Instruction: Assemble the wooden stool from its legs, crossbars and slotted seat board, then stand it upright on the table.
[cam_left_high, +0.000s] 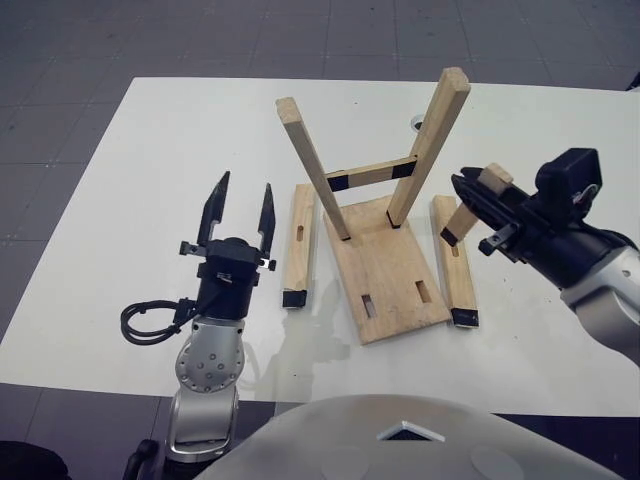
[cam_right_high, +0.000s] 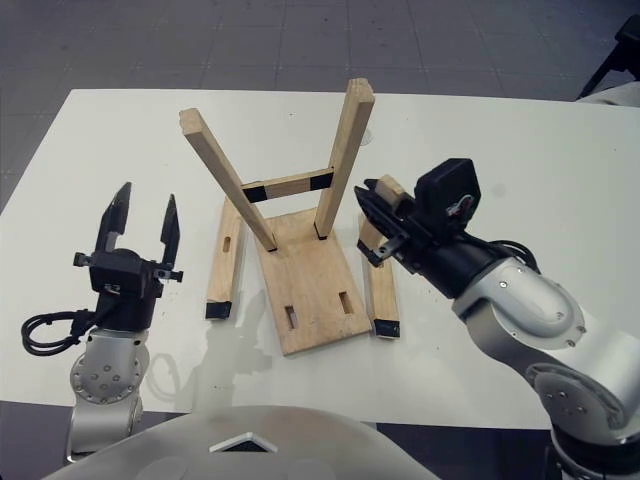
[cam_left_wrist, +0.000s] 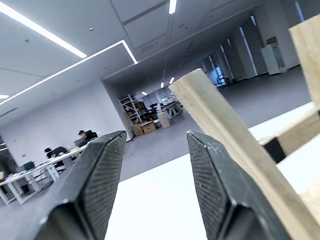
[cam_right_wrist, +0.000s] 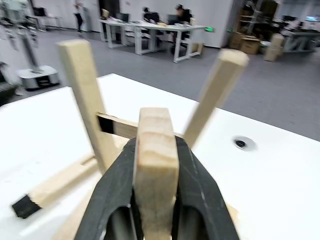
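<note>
1. Pale, bare wood makes up every stool part. We see the flat, rectangular seat board (cam_left_high: 390, 270) lying on the smooth white table (cam_left_high: 150, 200), with two oblong slots cut near its nearer edge.
2. Two square-section legs stand in the board's far side, leaning apart in a V: the left upright leg (cam_left_high: 312, 165) and the taller-looking right upright leg (cam_left_high: 430, 140). A slim crossbar (cam_left_high: 370, 175) with black-banded ends joins them.
3. One loose leg (cam_left_high: 298, 245) lies flat just left of the board and another, the right loose leg (cam_left_high: 453, 262), lies flat just right of it. Each is slotted and has a black tip at its near end.
4. The right gripper (cam_left_high: 470, 195) is clenched on a short wooden piece (cam_right_wrist: 156, 135) with visible end grain. It holds the piece tilted above the right loose leg, beside the right upright leg.
5. The left gripper (cam_left_high: 246, 190) is released and grasps nothing. Its tapered matte-black fingers (cam_left_wrist: 102, 185) have cross-hatched pads and are spread apart. It sits left of the loose leg on that side.
6. A black cable (cam_left_high: 150, 322) loops near the table's front left edge.
</note>
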